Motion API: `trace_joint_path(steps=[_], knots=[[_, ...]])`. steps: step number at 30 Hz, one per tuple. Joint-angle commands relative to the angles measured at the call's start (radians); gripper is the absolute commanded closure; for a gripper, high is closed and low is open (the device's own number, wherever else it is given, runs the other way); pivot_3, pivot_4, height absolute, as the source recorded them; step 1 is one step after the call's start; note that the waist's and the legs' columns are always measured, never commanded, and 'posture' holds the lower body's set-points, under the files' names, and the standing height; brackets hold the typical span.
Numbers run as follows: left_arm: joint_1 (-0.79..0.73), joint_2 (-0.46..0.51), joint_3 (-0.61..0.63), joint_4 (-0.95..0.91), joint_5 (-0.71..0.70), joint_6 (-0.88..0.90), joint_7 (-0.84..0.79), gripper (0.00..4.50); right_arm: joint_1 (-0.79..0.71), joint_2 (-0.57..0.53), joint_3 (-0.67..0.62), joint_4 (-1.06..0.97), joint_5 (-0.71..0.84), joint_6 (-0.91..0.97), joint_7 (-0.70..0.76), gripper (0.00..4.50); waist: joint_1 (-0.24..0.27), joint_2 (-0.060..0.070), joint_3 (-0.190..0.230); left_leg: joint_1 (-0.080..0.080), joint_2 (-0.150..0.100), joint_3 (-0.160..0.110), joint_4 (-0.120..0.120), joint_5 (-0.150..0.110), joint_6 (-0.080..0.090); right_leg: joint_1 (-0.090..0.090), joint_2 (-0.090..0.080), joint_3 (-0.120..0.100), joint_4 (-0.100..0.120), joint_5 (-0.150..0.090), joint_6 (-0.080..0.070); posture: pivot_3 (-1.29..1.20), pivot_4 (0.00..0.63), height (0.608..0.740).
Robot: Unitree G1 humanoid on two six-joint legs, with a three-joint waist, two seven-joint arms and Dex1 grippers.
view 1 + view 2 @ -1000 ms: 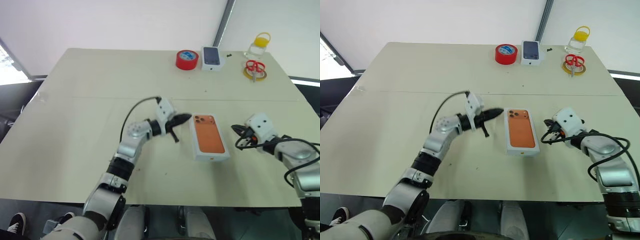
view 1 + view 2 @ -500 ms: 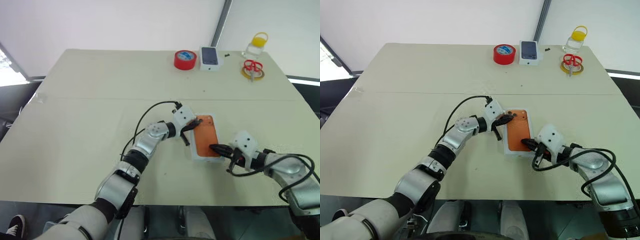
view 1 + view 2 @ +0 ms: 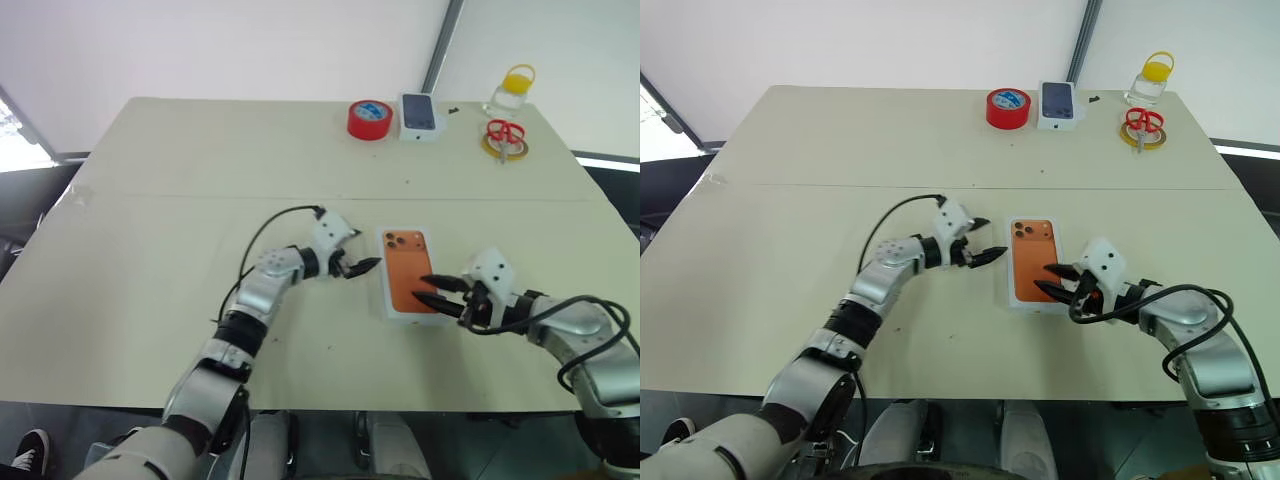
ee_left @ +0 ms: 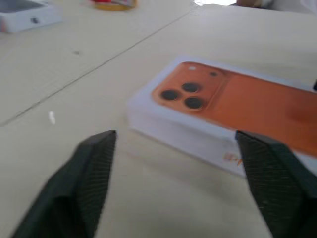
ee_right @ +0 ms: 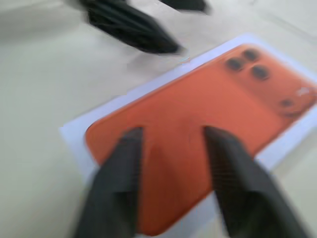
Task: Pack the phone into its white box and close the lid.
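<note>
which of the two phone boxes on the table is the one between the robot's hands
The white box with the orange phone picture on top, near the table's front. It lies between the open left hand and right hand. The dark-topped box sits at the far edge beside the red tape.

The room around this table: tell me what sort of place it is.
Probably a workshop or test space, not a home: a big plain beige table against bare white walls, with only work items along its far edge, a red tape roll, red-handled scissors and a yellow-lidded jar.
</note>
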Motion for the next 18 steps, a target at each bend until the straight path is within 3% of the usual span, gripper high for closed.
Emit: trace_joint_path(steps=[1,2,8,18], knots=[[0.07,0.118,0.094,-0.262,-0.1,0.16,-0.03,0.0,-0.026,-0.021,-0.055,-0.001,0.026,-0.013,0.017,0.63,0.0,0.001,0.0,0.0,0.0,0.0,0.0,0.0,0.0,0.0,0.0,0.0,0.0,0.0,0.0,0.0,0.15,0.74],[0.108,0.168,0.116,-0.315,-0.116,0.182,-0.046,0.0,-0.025,-0.039,-0.054,0.016,0.011,-0.022,0.029,0.08,-0.002,0.001,-0.001,0.001,0.0,0.0,0.0,0.0,0.0,0.0,0.0,0.0,0.0,0.0,0.0,0.0,0.15,0.74],[0.3,0.386,0.223,-0.464,-0.17,0.257,-0.077,0.0,-0.039,-0.082,-0.091,0.14,-0.01,-0.122,0.087,0.08,0.003,0.001,-0.001,0.001,0.0,0.001,0.0,0.0,-0.001,0.001,0.0,0.0,0.001,-0.002,-0.004,0.0,0.15,0.74],[0.537,0.497,0.368,-0.601,-0.278,0.31,-0.074,0.0,0.034,-0.125,-0.159,0.193,-0.011,-0.188,0.156,0.08,0.002,0.002,0.0,0.001,0.0,0.001,0.0,0.0,-0.001,0.0,-0.001,0.0,0.001,-0.002,-0.004,0.0,0.15,0.74]])
